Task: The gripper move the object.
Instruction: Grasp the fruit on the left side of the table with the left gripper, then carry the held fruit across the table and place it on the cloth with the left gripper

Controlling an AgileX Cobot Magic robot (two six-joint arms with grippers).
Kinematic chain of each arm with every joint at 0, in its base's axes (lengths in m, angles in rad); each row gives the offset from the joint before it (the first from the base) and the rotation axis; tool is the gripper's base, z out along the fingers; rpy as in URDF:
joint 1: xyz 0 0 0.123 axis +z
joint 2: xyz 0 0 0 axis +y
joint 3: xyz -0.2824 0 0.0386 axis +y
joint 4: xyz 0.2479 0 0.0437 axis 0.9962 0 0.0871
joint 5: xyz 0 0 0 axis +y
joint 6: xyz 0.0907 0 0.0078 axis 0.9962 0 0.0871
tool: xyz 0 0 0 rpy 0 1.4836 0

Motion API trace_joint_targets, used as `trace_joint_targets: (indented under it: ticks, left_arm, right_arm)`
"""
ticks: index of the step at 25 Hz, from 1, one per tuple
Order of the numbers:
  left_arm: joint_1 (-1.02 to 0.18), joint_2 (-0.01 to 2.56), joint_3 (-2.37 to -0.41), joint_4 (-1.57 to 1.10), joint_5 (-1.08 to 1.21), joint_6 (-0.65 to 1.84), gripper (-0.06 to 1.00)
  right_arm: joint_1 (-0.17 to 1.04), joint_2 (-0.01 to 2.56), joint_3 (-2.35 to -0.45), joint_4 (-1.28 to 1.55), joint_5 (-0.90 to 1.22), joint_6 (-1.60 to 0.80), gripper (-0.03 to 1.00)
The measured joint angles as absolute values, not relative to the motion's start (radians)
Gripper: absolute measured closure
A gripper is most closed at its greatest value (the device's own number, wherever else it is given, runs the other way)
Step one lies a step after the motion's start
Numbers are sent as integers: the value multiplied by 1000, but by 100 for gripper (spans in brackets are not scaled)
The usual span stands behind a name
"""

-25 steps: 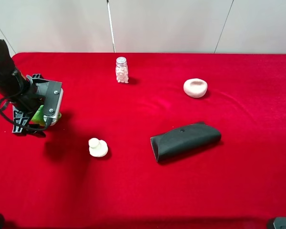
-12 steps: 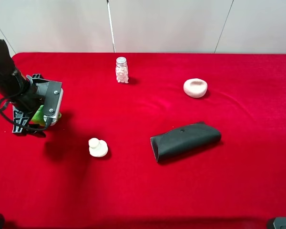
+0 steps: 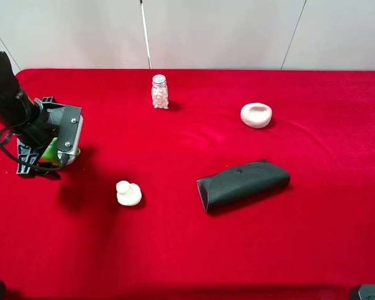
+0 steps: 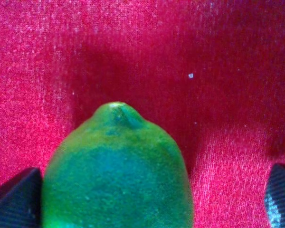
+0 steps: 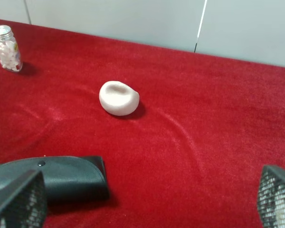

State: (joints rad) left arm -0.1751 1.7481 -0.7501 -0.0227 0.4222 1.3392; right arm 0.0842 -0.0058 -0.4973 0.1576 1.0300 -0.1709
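The green lime [image 4: 116, 175] lies on the red cloth with its nub pointing away from the left wrist camera. My left gripper [image 4: 149, 190] is open around it: one dark finger [image 4: 16, 199] rests against the lime's side, and the other finger [image 4: 281, 190] stands well apart from it. In the high view this gripper [image 3: 47, 153] is low at the far left of the table, and a bit of the lime [image 3: 50, 151] shows beside its silver plate. My right gripper [image 5: 147, 204] is open and empty. It is out of the high view.
A small white knob piece [image 3: 128, 193] sits right of the left gripper. A dark rolled pouch [image 3: 242, 184] lies in the middle. A glass shaker [image 3: 159, 92] stands at the back. A white bowl-like piece [image 3: 256, 115] sits at the back right.
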Motion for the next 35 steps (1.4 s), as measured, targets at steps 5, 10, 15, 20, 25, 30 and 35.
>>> trace_joint_targets:
  ticks: [5, 10, 15, 20, 25, 30, 35]
  left_arm:
    - [-175, 1748, -750, -23, 422, 1339, 20]
    - [-175, 1748, -750, -23, 422, 1339, 33]
    - [-175, 1748, -750, -23, 422, 1339, 33]
    - [-175, 1748, -750, -24, 422, 1339, 33]
    - [-175, 1748, -750, -24, 422, 1339, 33]
    - [-175, 1748, -750, -24, 422, 1339, 33]
    - [-175, 1748, -750, -24, 422, 1339, 33]
  right_arm:
    - [84, -6, -497, 158, 1030, -171, 27]
    - [84, -6, -497, 158, 1030, -171, 27]
    - [84, -6, -497, 158, 1030, -171, 27]
    - [84, -6, -497, 158, 1030, -171, 27]
    - [84, -6, -497, 159, 1030, -171, 27]
    - [84, -6, -497, 159, 1030, -171, 27]
    - [84, -6, -497, 159, 1030, -171, 27]
